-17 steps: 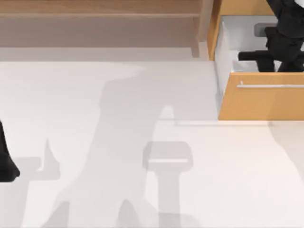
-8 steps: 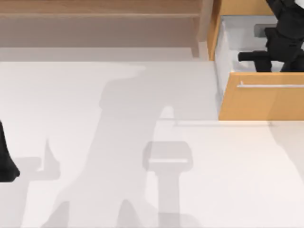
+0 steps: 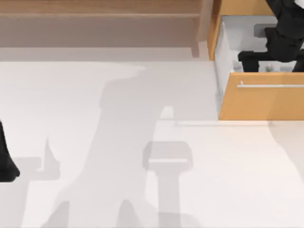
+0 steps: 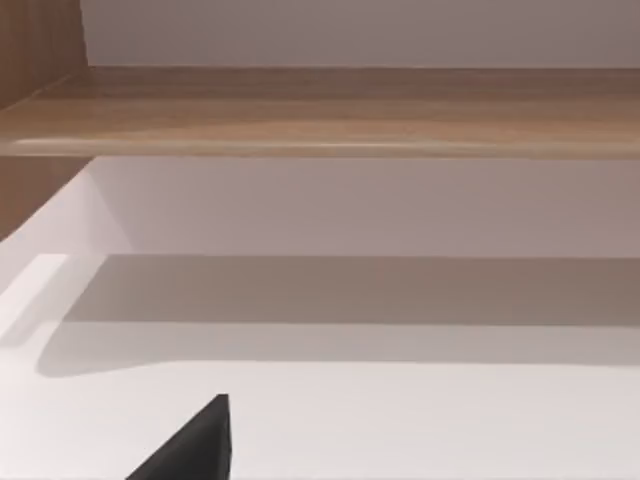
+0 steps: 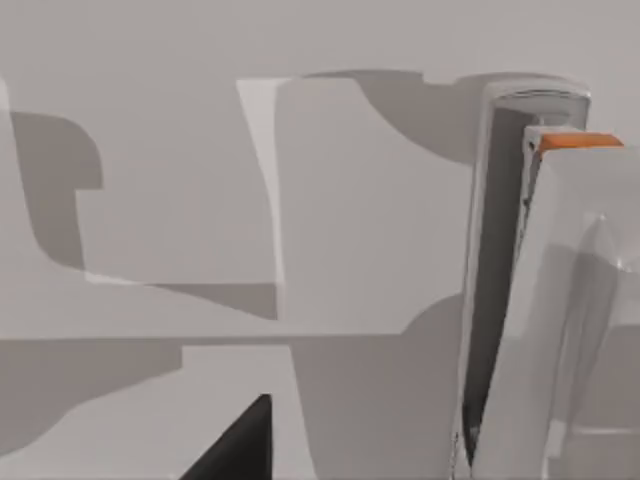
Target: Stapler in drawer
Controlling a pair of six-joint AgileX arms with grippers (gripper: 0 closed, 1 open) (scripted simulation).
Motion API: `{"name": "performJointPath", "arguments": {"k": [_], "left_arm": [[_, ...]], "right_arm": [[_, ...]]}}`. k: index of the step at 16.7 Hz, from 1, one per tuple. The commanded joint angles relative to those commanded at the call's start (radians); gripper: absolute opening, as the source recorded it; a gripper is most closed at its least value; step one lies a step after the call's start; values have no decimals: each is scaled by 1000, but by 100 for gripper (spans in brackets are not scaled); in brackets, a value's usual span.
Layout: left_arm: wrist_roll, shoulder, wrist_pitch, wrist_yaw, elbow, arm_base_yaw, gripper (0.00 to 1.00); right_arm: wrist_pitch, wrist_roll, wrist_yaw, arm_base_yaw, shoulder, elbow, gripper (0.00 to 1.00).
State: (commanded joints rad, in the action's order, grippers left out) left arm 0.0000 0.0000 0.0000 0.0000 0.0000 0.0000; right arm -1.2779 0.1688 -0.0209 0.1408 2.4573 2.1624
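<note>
Stapler (image 5: pixel 520 300) lies lengthwise along one drawer (image 3: pixel 261 102) wall. My right gripper (image 3: pixel 266 64) reaches down inside; finger spread unreadable. Left arm (image 3: pixel 5 159) parked at the table's left edge.

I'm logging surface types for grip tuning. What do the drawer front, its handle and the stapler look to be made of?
The drawer front looks like matte orange-tan wood or laminate, showing no gloss. Its handle reads as brushed silver metal: pale, thin bar. The stapler seems smooth pale-grey plastic with an orange tip.
</note>
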Motion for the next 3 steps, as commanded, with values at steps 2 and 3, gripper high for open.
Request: {"name": "performJointPath", "arguments": {"k": [2,3], "left_arm": [[0,0,0,0,0,0,100],[0,0,0,0,0,0,100]], "right_arm": [[0,0,0,0,0,0,100],[0,0,0,0,0,0,100]]}}
